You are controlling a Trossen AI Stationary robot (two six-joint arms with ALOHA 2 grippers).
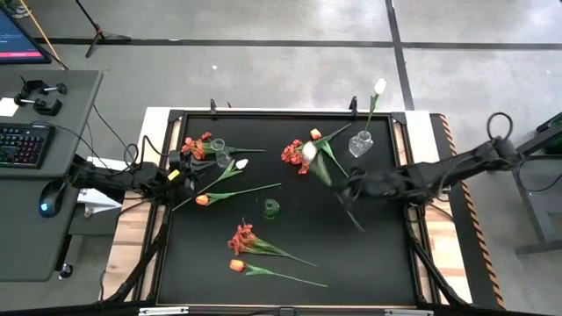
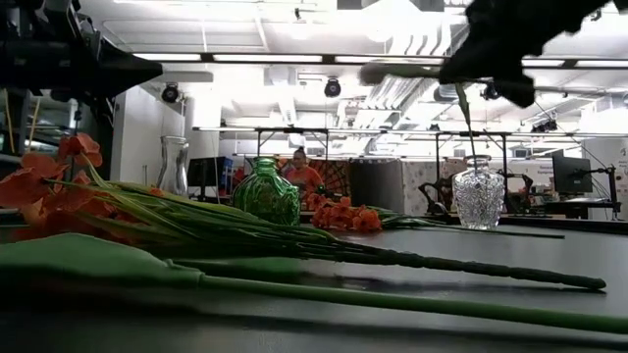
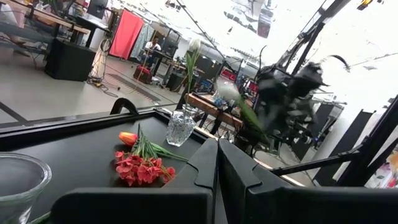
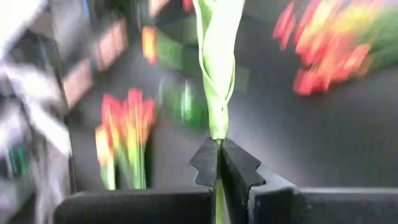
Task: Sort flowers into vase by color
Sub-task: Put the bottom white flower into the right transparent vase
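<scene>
My right gripper [image 1: 349, 188] is over the table's middle right, shut on a white tulip [image 1: 309, 151] with a long green stem. Another white tulip [image 1: 379, 86] stands with its stem in a clear cut-glass vase [image 1: 360, 143] at the far right. A small green vase [image 1: 270, 209] stands mid-table and a clear vase [image 1: 218, 149] far left. Red-orange clusters [image 1: 294, 154] [image 1: 195, 145] [image 1: 241, 239], orange tulips [image 1: 202, 200] [image 1: 235, 265] [image 1: 315, 134] and a white tulip [image 1: 241, 163] lie flat on the mat. My left gripper [image 3: 217, 163] is shut, next to the left clear vase. My right gripper pinches the white tulip's stem with its wrapped leaf [image 4: 217, 127] between its two fingers, partway along the stem. The fingers come from the table's right and lie across the stem. The tulip is lifted clear and tilted; its head points to the far left and its stem end [image 1: 358, 226] trails toward the near edge.
The black mat has a raised frame [image 1: 290, 113]. A desk with keyboard [image 1: 25, 143] and mouse sits left of the table. Open mat shows on the near right. In the low view, stems [image 2: 412, 260] lie close across the foreground.
</scene>
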